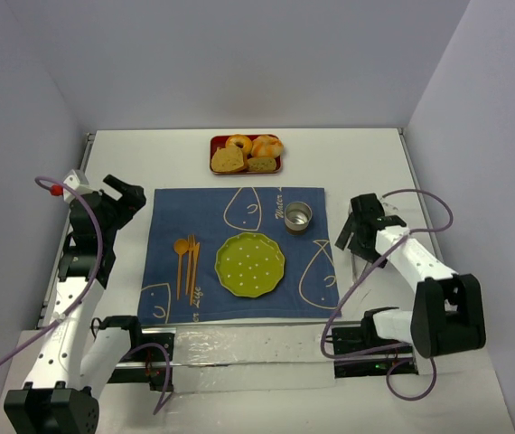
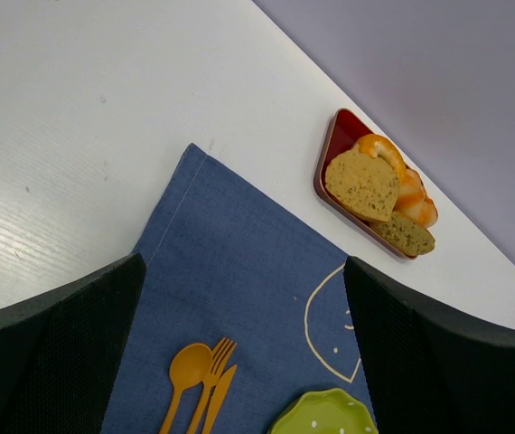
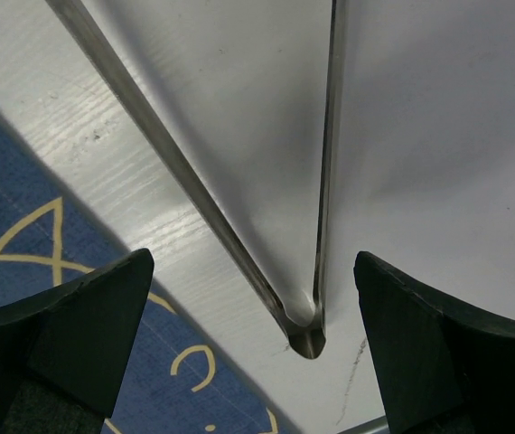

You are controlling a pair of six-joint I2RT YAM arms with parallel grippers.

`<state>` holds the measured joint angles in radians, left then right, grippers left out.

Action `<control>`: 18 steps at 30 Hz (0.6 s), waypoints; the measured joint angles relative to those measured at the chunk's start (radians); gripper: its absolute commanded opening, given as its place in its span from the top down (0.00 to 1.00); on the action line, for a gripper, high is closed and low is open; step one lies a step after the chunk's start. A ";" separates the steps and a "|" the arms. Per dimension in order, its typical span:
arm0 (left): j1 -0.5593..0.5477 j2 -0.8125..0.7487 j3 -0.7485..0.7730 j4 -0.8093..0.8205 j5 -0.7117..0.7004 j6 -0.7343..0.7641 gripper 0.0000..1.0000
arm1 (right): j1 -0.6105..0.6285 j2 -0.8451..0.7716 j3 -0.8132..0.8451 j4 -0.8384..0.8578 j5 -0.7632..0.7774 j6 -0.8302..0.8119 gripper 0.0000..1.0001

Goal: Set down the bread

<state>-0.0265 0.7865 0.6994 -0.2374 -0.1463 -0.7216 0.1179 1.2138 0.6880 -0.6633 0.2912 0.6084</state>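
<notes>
The bread (image 1: 228,160) is a tan slice with a browner crust. It lies in a red tray (image 1: 213,142) at the back of the table, beside a donut (image 1: 238,141), an orange bun (image 1: 267,145) and a smaller, darker slice (image 1: 261,165). The left wrist view shows the bread (image 2: 362,183) in the tray (image 2: 326,161). The green plate (image 1: 249,264) sits empty on a blue placemat (image 1: 172,217). My left gripper (image 1: 124,199) is open and empty at the mat's left edge. My right gripper (image 1: 355,223) is open and empty right of the mat.
A metal cup (image 1: 297,217) stands on the mat's back right. An orange spoon, fork and knife (image 1: 186,258) lie left of the plate. Walls close in the table on the left, back and right. The right wrist view shows metal tongs on the table.
</notes>
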 measured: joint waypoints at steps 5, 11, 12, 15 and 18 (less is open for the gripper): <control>0.000 0.007 0.000 -0.010 -0.013 0.000 0.01 | -0.011 0.132 0.004 0.030 -0.001 -0.008 0.00; 0.000 0.020 0.000 -0.023 -0.032 0.000 0.01 | -0.049 0.251 0.068 0.080 -0.018 -0.019 0.00; 0.000 0.021 0.000 -0.023 -0.036 0.000 0.01 | -0.056 0.266 0.078 0.090 -0.026 -0.024 0.00; 0.000 0.022 0.000 -0.023 -0.046 -0.001 0.01 | -0.083 0.302 0.106 0.116 -0.053 -0.033 0.02; 0.000 0.023 0.000 -0.023 -0.052 -0.001 0.01 | -0.103 0.327 0.124 0.137 -0.081 -0.048 0.20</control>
<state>-0.0265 0.8097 0.6994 -0.2601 -0.1986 -0.7229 0.0144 1.5406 0.8119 -0.5262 0.2105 0.5599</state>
